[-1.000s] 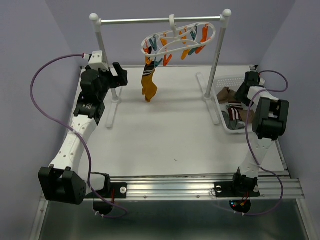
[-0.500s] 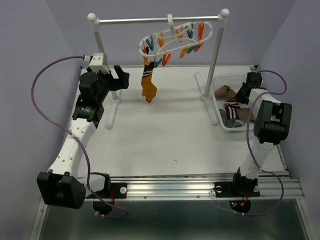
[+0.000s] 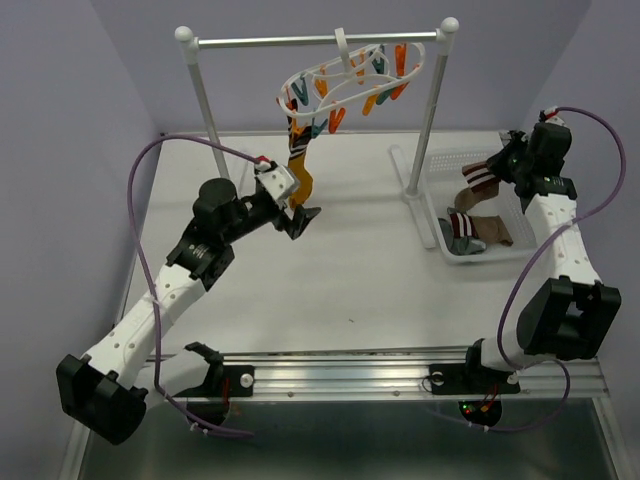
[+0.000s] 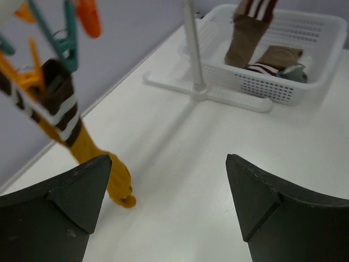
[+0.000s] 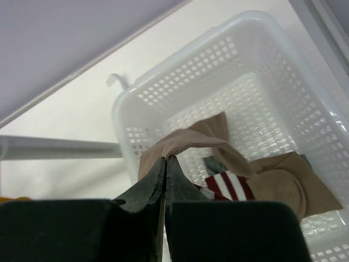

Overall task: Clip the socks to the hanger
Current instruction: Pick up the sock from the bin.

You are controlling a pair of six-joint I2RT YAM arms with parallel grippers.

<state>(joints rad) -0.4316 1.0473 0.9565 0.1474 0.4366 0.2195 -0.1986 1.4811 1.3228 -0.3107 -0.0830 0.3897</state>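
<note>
The white oval hanger with orange and teal clips hangs from the rail. A mustard sock with a dark striped cuff dangles from one clip; the same sock shows at the left of the left wrist view. My left gripper is open and empty just below and beside the sock's toe, over the table. My right gripper is shut on a tan sock with a maroon-and-white cuff, held up over the basket. More socks lie in the basket.
The white plastic basket stands at the right, next to the rail's right post. The silver rail spans two white posts with flat feet on the table. A lilac wall rises behind it.
My left arm swung from the back left corner to the middle, beside the hanging mustard sock. My right gripper shut on the tan sock and lifted it out of the basket.
</note>
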